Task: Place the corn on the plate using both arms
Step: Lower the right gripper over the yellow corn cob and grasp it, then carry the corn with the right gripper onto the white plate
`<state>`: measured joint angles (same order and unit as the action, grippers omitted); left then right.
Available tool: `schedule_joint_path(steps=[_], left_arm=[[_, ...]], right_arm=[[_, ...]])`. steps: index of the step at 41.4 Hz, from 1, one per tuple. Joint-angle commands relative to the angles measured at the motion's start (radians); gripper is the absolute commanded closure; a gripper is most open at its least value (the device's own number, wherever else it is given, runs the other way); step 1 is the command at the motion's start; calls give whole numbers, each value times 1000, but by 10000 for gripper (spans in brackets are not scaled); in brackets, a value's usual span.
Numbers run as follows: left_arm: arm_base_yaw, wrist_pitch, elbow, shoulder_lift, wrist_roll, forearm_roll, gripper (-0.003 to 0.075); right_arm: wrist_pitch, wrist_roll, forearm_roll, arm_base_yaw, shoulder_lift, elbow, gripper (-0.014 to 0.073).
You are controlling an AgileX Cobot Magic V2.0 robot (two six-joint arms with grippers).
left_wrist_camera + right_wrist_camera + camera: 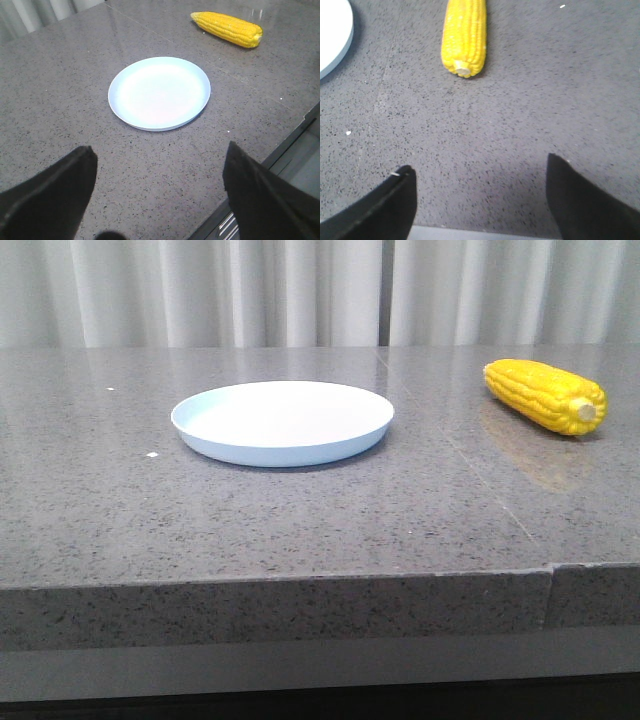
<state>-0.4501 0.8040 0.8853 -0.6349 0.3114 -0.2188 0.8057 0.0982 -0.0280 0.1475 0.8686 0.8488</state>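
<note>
The corn cob (pixel 546 396) lies flat on the grey stone table (pixel 300 520), well to the right of the empty pale blue plate (pixel 282 422) and apart from it. Its long axis runs obliquely, pale stem end toward the robot and to the right, tapered tip away. In the right wrist view the cob lies ahead of the right gripper (pixel 480 200), stem end nearest and axis roughly in line with the view, so a grasp across its width looks feasible. Right arm is judged nearer. The left gripper (pixel 160 195) faces the plate. Both grippers are spread wide, holding nothing.
</note>
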Motion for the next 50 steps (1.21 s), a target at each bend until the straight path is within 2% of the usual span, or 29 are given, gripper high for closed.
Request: schedule_joint_path(steps=[1, 24, 34, 42, 46, 50], left_arm=[[-8, -67, 25, -2, -8, -15, 205], [-8, -67, 25, -2, -8, -15, 205], [-8, -67, 25, -2, -8, -15, 205], [-8, -67, 25, -2, -8, -15, 205], [-8, -67, 25, -2, -8, -15, 205], [-8, -67, 25, -2, -8, -15, 205]], right_arm=[[-31, -11, 5, 7, 119, 100, -17], [-34, -14, 45, 7, 708, 537, -8], [-28, -14, 44, 7, 862, 658, -8], [-18, -14, 44, 7, 920, 689, -1], [4, -14, 43, 6, 934, 694, 83], [25, -14, 43, 6, 942, 694, 233]])
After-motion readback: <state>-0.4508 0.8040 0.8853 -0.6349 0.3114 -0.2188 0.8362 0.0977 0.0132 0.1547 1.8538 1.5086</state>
